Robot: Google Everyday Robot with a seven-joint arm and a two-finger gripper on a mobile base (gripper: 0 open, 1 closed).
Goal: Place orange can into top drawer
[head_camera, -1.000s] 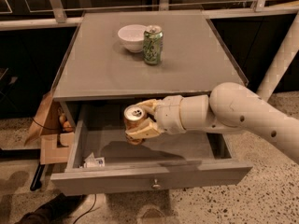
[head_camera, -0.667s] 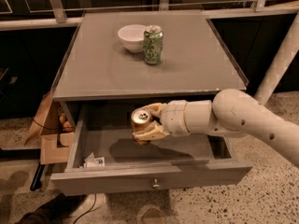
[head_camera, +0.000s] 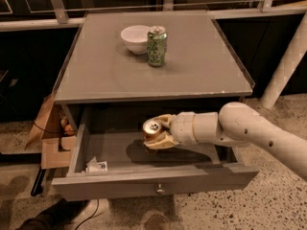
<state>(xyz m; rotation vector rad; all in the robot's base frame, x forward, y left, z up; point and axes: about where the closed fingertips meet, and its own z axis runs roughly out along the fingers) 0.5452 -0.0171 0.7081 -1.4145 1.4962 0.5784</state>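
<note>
The orange can point(head_camera: 152, 128) is held upright in my gripper point(head_camera: 158, 134), silver top with pull tab showing, inside the open top drawer point(head_camera: 153, 185) just above its floor. The gripper's pale fingers point(head_camera: 163, 140) wrap the can's sides, and my white arm point(head_camera: 240, 128) reaches in from the right. The drawer is pulled out from under the grey table top, its flat front panel carrying a small round metal knob point(head_camera: 159, 189). The can's lower part is hidden by the fingers.
A green can point(head_camera: 157, 45) and a white bowl point(head_camera: 135, 37) stand on the grey table top point(head_camera: 96, 75). A small white packet point(head_camera: 96, 166) lies in the drawer's front left corner. A cardboard box point(head_camera: 50, 138) sits on the floor at left. A white post point(head_camera: 288, 56) stands at right.
My gripper has carried the orange can a little to the right and lower, deeper into the open drawer. The drawer and the table-top objects have not moved.
</note>
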